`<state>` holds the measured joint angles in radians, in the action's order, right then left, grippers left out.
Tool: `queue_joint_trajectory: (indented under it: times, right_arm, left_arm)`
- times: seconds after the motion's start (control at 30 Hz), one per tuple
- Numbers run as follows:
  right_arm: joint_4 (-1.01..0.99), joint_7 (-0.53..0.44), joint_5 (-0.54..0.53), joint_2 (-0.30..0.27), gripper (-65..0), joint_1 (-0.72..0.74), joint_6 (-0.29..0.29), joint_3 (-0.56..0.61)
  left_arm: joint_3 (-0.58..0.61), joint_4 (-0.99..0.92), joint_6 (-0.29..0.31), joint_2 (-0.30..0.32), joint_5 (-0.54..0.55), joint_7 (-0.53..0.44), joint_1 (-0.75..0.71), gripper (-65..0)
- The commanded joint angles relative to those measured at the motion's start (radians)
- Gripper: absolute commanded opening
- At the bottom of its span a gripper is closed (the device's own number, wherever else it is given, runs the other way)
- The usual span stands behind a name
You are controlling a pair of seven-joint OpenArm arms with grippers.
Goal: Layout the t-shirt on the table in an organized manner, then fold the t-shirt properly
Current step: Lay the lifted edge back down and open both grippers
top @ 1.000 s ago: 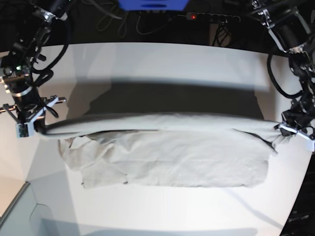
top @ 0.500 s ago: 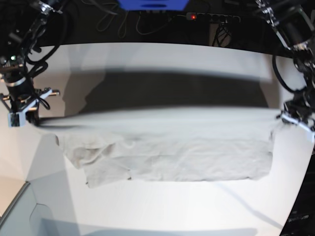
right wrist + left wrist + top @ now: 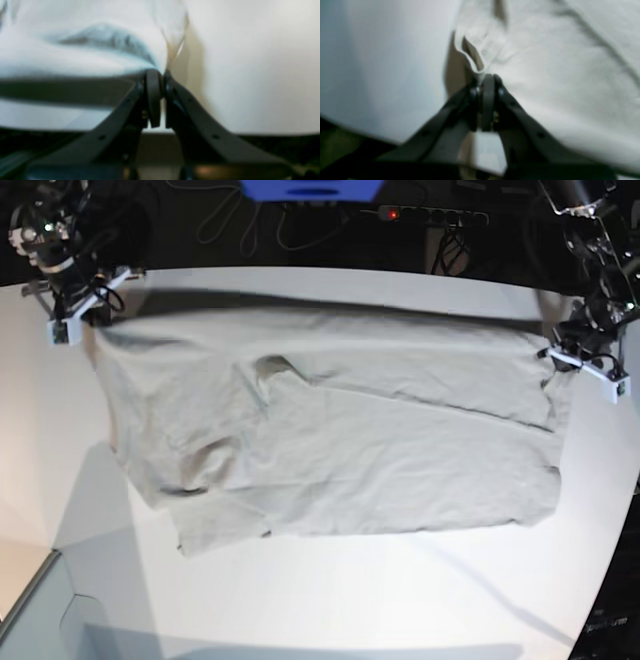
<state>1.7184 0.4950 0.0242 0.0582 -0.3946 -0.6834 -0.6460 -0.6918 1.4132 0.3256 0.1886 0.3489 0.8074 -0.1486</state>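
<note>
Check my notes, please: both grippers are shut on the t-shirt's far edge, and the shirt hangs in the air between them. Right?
Not quite. The left gripper and right gripper do pinch the t-shirt, but the base view shows it lying spread on the table, not hanging.

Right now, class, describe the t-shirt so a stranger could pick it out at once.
Start with the large white table. Spread across its middle lies the t-shirt, a wrinkled grey-beige sheet of cloth. Its far corners are pinched by the right end effector and left end effector.

Both wrist views are blurred — the t-shirt (image 3: pixel 545 62) weave is unreadable. Each pincer base is cut off at the bottom edge; the table (image 3: pixel 320 600) runs past the frame.
</note>
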Motion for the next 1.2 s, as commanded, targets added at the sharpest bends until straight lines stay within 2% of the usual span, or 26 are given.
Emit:
queue_joint_trajectory:
  times: [0.0,0.17,0.37,0.63,0.7,0.73,0.87,0.93,1.0,1.17]
  right_arm:
    - [0.004,-0.02,-0.01,-0.01,-65.0,-0.002,-0.015,-0.008]
    - [-0.037,-0.028,-0.01,-0.014,-65.0,-0.031,-0.015,-0.004]
    - [-0.056,-0.154,-0.01,-0.01,-65.0,-0.091,-0.015,0.002]
    - [-0.056,-0.16,-0.007,-0.014,-65.0,-0.117,-0.015,0.051]
    - [-0.056,-0.158,-0.005,-0.014,-62.1,-0.117,-0.015,0.051]
    - [-0.056,-0.158,-0.005,-0.016,-59.1,-0.117,-0.015,0.051]
    - [-0.047,-0.16,-0.005,-0.028,-46.8,-0.117,-0.015,0.042]
    - [-0.036,-0.16,-0.008,-0.033,-43.6,-0.117,-0.015,0.033]
    - [-0.016,-0.16,-0.01,-0.027,-42.3,-0.117,-0.015,-0.011]
    - [0.024,-0.16,-0.01,0.006,-41.6,-0.096,-0.015,-0.108]
  left_arm:
    - [-0.004,0.019,0.005,0.018,0.011,-0.013,0.004,-65.0]
    - [-0.004,0.019,0.005,0.015,0.012,-0.009,-0.019,-65.0]
    - [-0.004,0.024,0.007,0.015,0.02,-0.015,-0.072,-65.0]
    - [-0.006,0.019,0.007,0.013,0.02,-0.015,-0.078,-64.7]
    - [-0.016,0.019,0.002,0.012,0.02,-0.007,-0.078,-61.1]
    - [-0.036,0.019,0.0,0.01,0.02,-0.004,-0.078,-56.9]
    - [-0.108,0.028,0.004,-0.031,0.014,-0.004,-0.07,-33.0]
    - [-0.125,0.031,0.007,-0.033,0.022,-0.004,-0.07,-25.8]
    - [-0.13,0.033,0.008,-0.031,0.022,-0.004,-0.07,-22.7]
    - [-0.148,0.093,0.008,-0.027,0.023,-0.015,-0.059,-22.7]
